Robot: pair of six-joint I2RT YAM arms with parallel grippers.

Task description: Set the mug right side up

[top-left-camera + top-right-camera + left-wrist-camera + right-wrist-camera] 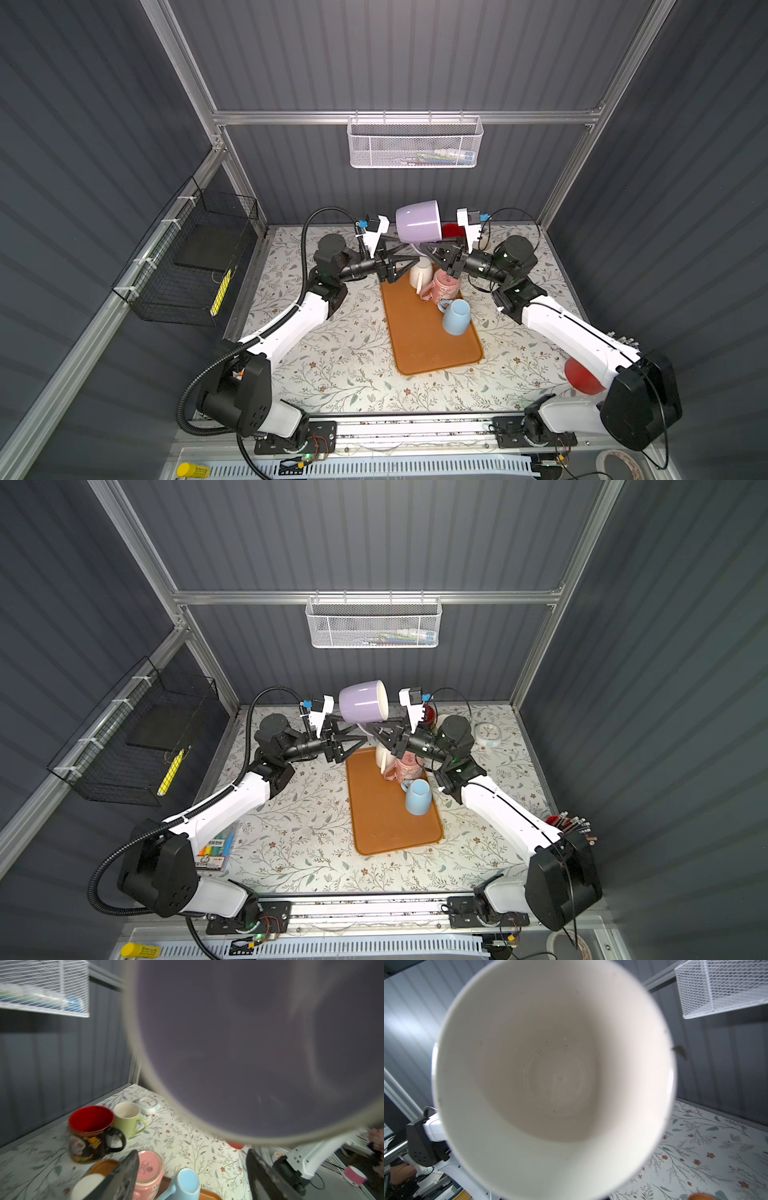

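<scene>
The jaws of the left gripper (405, 252) stood wide apart and held nothing, its two dark fingers (122, 1176) clear of the mug's base, which filled the left wrist view. The jaws of the right gripper (430, 251) were closed on the handle under the one lilac mug (417, 226), carrying it alone. On the floral tabletop (332, 353) lay one orange tray (432, 345), its near half bare. Three mugs stood bottom up on its far half: a blue mug (456, 316) nearest, then a pink mug (446, 284), then a cream mug (419, 272) just beside it. The lilac mug hung in the air above the tray's far end, between the two grippers, lying roughly on its side with its white mouth turned toward the right gripper. Farther back on the tabletop two mugs stood upright and touching, a red-lined black mug (91, 1132) and a green mug (126, 1120), with one small white clock (147, 1104) near them. One white mesh basket (415, 143) hung on the back rail.
</scene>
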